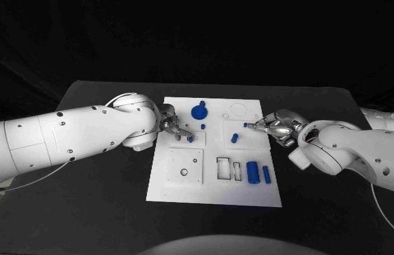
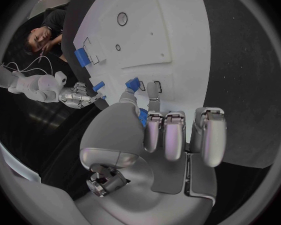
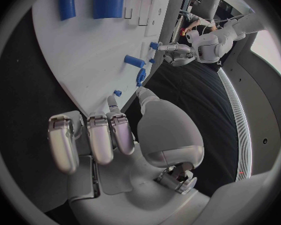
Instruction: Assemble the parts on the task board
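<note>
The white task board (image 1: 168, 189) lies mid-table. My left hand (image 1: 175, 127) is at its left edge and touches a small blue part (image 1: 191, 139) with the thumb, the finger apart from it; the left wrist view shows that part (image 2: 133, 83) at the thumb tip, just over the board. My right hand (image 1: 275, 127) is at the board's right edge. One of its fingers (image 3: 111, 102) reaches a tiny blue part (image 1: 245, 124), while the thumb stays apart from that part (image 3: 117, 92). A round blue part (image 1: 198, 111) stands at the far end, and a short blue peg (image 1: 235, 137) stands mid-board.
Two blue cylinders (image 1: 254, 172) (image 1: 267, 174) lie side by side near the board's front right, next to rectangular slots (image 1: 223, 167). A square plate with two holes (image 1: 185, 166) takes up the front left. Black table (image 1: 98, 209) surrounds the board.
</note>
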